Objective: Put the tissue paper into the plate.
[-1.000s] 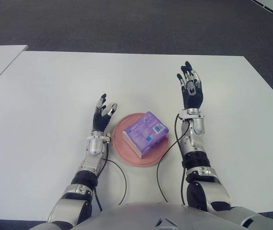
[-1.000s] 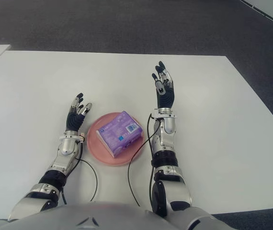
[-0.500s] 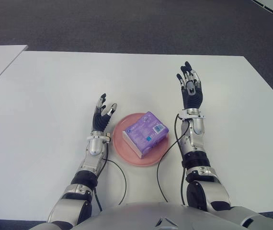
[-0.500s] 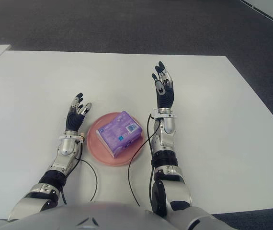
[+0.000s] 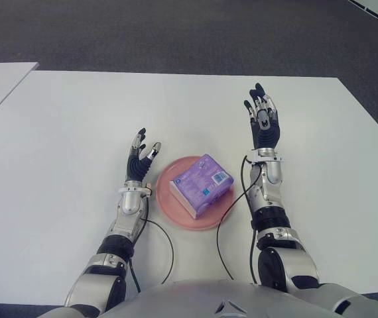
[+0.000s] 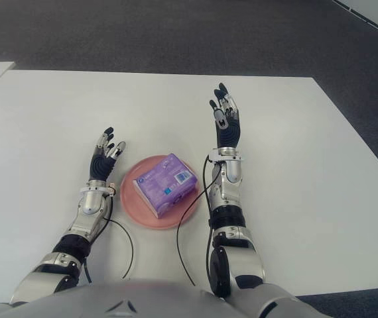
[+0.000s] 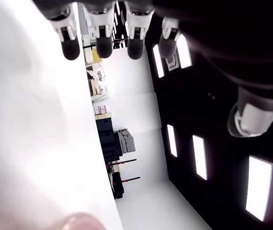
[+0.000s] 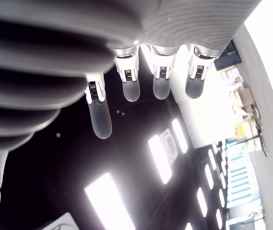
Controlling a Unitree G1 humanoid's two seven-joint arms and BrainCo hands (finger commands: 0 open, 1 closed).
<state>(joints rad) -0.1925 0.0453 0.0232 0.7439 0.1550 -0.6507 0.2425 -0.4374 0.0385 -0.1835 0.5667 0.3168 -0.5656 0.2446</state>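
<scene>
The purple tissue paper pack [image 5: 201, 185] lies in the pink plate [image 5: 176, 213] on the white worktop [image 5: 56, 132], hiding the plate's centre. Left robot hand [image 5: 139, 160] beside the plate: fingers spread, empty. Right robot hand [image 5: 263, 124] farther back: fingers extended, empty

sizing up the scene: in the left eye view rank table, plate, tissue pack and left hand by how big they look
1. table
2. plate
3. tissue pack
4. left hand, though it looks close to the pack, so that pair is unsure.
</scene>
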